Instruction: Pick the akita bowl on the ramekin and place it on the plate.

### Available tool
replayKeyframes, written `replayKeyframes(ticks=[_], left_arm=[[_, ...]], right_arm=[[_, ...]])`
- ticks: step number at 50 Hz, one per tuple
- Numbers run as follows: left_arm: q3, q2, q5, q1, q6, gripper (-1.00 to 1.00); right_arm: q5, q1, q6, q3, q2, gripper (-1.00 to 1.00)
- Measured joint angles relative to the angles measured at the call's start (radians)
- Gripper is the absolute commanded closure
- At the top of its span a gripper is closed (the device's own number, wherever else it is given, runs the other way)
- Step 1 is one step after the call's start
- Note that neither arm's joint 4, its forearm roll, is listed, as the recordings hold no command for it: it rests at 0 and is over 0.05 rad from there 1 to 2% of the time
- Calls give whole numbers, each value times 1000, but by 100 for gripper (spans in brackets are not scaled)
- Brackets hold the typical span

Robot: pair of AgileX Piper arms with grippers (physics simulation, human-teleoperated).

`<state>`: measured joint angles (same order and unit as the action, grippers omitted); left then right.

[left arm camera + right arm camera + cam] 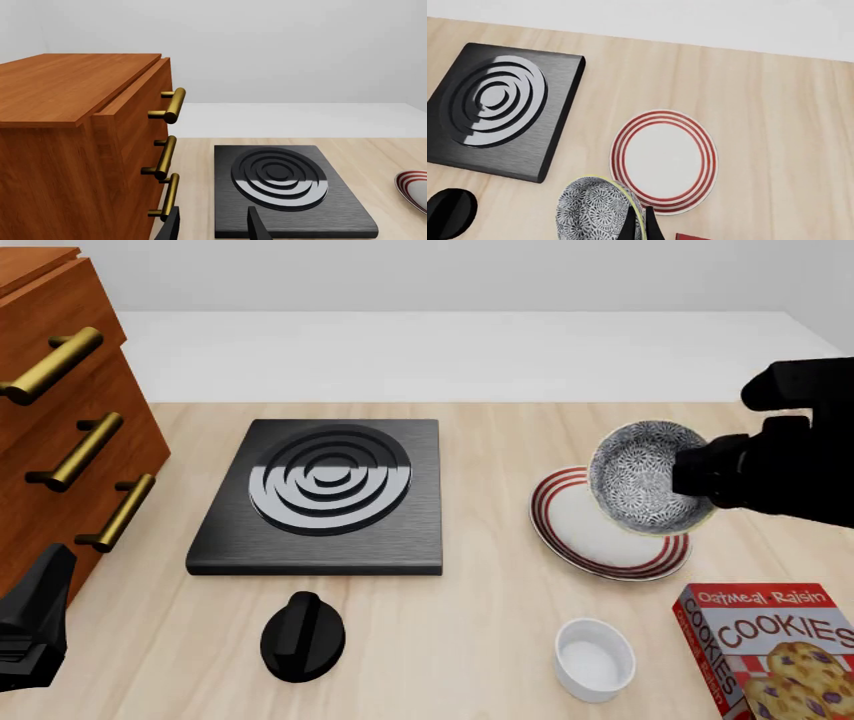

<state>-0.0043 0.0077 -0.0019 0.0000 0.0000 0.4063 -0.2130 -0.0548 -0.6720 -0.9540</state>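
Observation:
The akita bowl [645,480] hangs tilted in the air over the right part of the plate [577,537], its speckled inside facing the front view. My right gripper [694,480] is shut on the bowl's rim. In the right wrist view the bowl [594,210] sits at the fingertips of that gripper [639,226], with the red-ringed plate [664,160] lying bare below. The white ramekin [595,658] stands alone near the front edge. My left gripper [212,227] is open and holds nothing, low at the front left beside the cabinet.
A black stove plate [320,495] lies at the table's middle with a black knob [303,637] in front of it. A wooden drawer cabinet [67,420] with brass handles fills the left side. A cookie box [774,650] lies at the front right.

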Motion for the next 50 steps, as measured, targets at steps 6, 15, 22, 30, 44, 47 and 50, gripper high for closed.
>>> replayKeyframes(ticks=[6,15,22,30,44,47,50], left_arm=[[0,0,0,0,0,-100],[0,0,0,0,0,-100],[0,0,0,0,0,-100],[0,0,0,0,0,-100],[0,0,0,0,0,-100],[0,0,0,0,0,-100],[0,0,0,0,0,-100]], right_arm=[[-51,29,-7,-37,-69,100],[-123,71,-16,-82,-177,100],[-172,100,-26,-100,-252,100],[-241,135,-46,-103,-355,100],[-345,164,-112,-81,-496,100],[-365,164,-129,-77,-521,100],[-384,164,-146,-73,-545,100]])
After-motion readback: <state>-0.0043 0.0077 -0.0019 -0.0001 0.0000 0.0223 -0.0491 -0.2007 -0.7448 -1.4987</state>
